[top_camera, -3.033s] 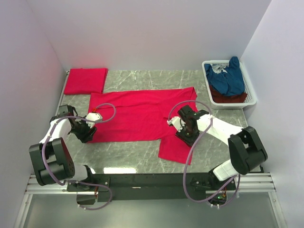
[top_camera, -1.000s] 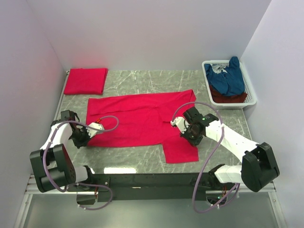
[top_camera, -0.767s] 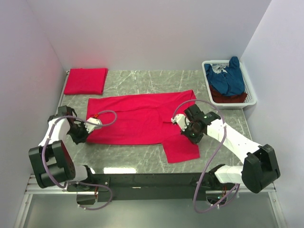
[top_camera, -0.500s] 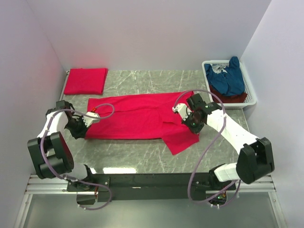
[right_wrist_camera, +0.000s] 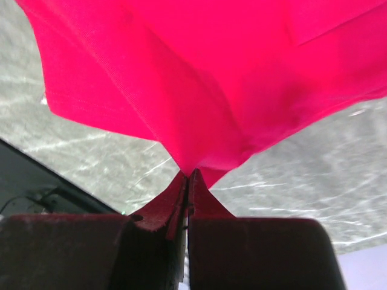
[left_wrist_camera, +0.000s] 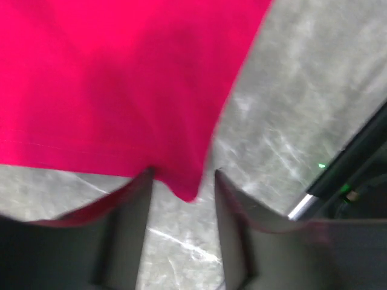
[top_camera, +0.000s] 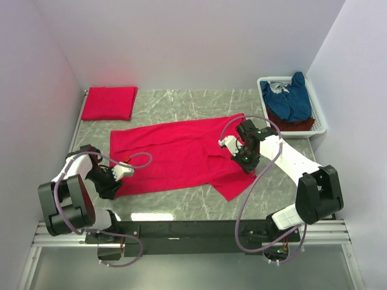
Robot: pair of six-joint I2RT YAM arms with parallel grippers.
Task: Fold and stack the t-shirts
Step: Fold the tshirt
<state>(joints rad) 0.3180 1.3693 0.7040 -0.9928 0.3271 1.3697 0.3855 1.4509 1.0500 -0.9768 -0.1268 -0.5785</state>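
From above, the red t-shirt [top_camera: 175, 151] is seen spread mid-table [top_camera: 181, 205], its left corner brought nearer than before. The left wrist view shows the left gripper [left_wrist_camera: 181, 181] newly parted around that corner. The right wrist view shows the right gripper [right_wrist_camera: 187, 175] clamped on a fold.

A bright red t-shirt [top_camera: 175, 154] lies spread and slightly askew across the grey marbled table [top_camera: 181, 208], one flap reaching toward the near edge; the left gripper [top_camera: 113, 184] sits at its near left corner; the right gripper [top_camera: 247, 162] is over its right side, where the cloth creases; a folded red t-shirt [top_camera: 109, 103] lies apart at the far left corner; a white basket [top_camera: 322, 124] at the far right holds a navy t-shirt [top_camera: 290, 99] piled on a darker red t-shirt [top_camera: 290, 125]
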